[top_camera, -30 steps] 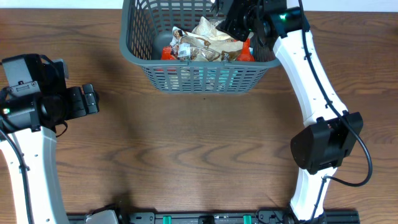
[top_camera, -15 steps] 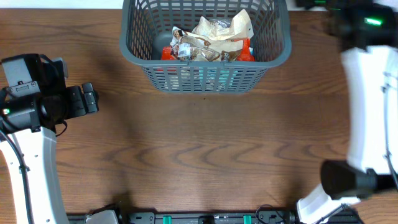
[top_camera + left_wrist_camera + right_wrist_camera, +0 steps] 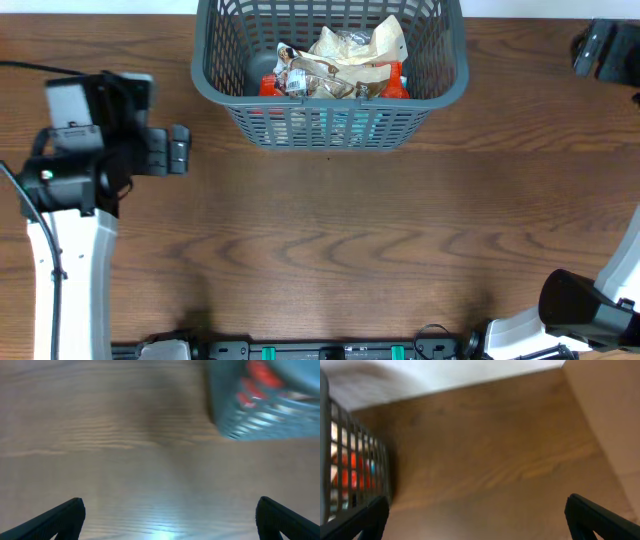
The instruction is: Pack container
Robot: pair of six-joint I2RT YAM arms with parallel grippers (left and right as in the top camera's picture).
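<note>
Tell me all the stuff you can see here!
table: one, brown wood, under everything
basket: one, dark grey, far middle of the table
packets: several, exact count unclear, cream, silver and red, piled in the basket
rail: one, black with green bits, near edge
left arm: one, white and black, left side
right arm: one, white and black, right side
left gripper: one, black, left of the basket, open, empty
right gripper: one, black, right of the basket, open, empty

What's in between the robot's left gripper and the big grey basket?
Nothing but bare brown table. The overhead view shows the left gripper apart from the container, with only wood between them.
</note>
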